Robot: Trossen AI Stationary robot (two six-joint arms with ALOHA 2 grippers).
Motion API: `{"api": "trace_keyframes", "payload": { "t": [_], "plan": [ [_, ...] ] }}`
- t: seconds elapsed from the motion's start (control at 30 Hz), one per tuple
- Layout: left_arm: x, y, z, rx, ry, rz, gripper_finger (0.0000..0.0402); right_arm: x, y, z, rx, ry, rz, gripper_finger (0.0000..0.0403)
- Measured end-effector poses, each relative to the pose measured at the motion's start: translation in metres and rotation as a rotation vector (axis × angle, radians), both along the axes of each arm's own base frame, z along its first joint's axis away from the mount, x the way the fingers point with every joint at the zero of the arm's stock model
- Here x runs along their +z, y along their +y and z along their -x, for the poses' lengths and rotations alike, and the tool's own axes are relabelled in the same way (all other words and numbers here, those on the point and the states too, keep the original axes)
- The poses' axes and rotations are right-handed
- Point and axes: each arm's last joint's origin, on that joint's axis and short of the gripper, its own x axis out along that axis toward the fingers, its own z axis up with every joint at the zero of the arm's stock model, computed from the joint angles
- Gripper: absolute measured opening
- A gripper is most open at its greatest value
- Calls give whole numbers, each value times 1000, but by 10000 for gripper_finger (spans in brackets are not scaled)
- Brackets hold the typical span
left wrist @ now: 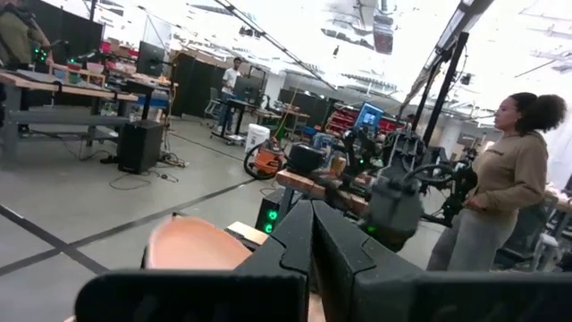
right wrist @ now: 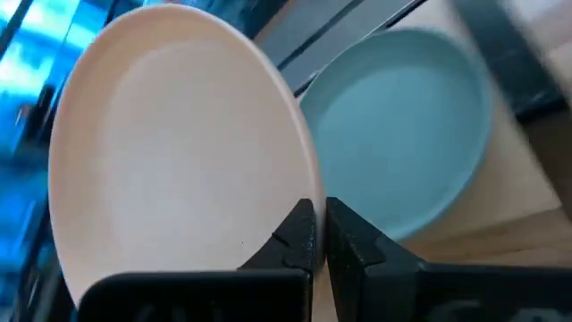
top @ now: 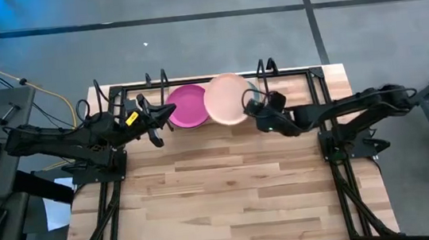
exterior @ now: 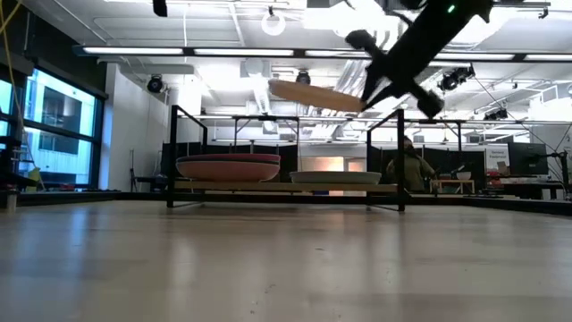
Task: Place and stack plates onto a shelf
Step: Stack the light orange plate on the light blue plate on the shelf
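Right wrist view: right gripper (right wrist: pixel 313 234) clamped on the rim of the light pink plate (right wrist: pixel 179 152), held tilted above the shelf (exterior: pixel 286 186). Directly beneath and slightly beyond, pale teal plate (right wrist: pixel 402 134) in the right bay; magenta plate (top: pixel 187 107) in the left bay. Left gripper (top: pixel 153 120) idle, closed on nothing, beside the magenta plate.

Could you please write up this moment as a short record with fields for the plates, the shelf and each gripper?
held plate: light pink plate, tilted, in the air above the shelf
right gripper: shut on the light pink plate's rim
left gripper: shut, empty, beside the magenta plate
magenta plate: on the shelf's left half, top of a stack
pale teal plate: on the shelf's right half, below the held plate
shelf: black wire rack with wooden base
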Motion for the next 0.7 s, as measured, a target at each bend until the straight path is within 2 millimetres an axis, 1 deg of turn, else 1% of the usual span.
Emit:
{"api": "trace_keyframes", "payload": {
  "t": [0.07, 0.17, 0.23, 0.37, 0.53, 0.7],
  "plan": [
    [0, 0, 0, 0, 0, 0, 0, -9, -7, -5, -83, -11, -21, 0],
    [0, 0, 0, 0, 1, -1, 0, -25, -15, -14, -149, -2, -56, 0],
    [0, 0, 0, -8, 1, -2, 0, -36, -17, -18, -190, -1, -86, 0],
    [0, -1, 0, -17, 2, -4, 0, -55, -19, -22, -284, -21, -151, 0],
    [0, -1, 0, -18, 2, -5, 0, -66, -20, -23, -353, -53, -184, 0],
    [0, -1, 0, -20, 2, -5, 0, -67, -25, -22, -389, -67, -188, 0]
  ]
}}
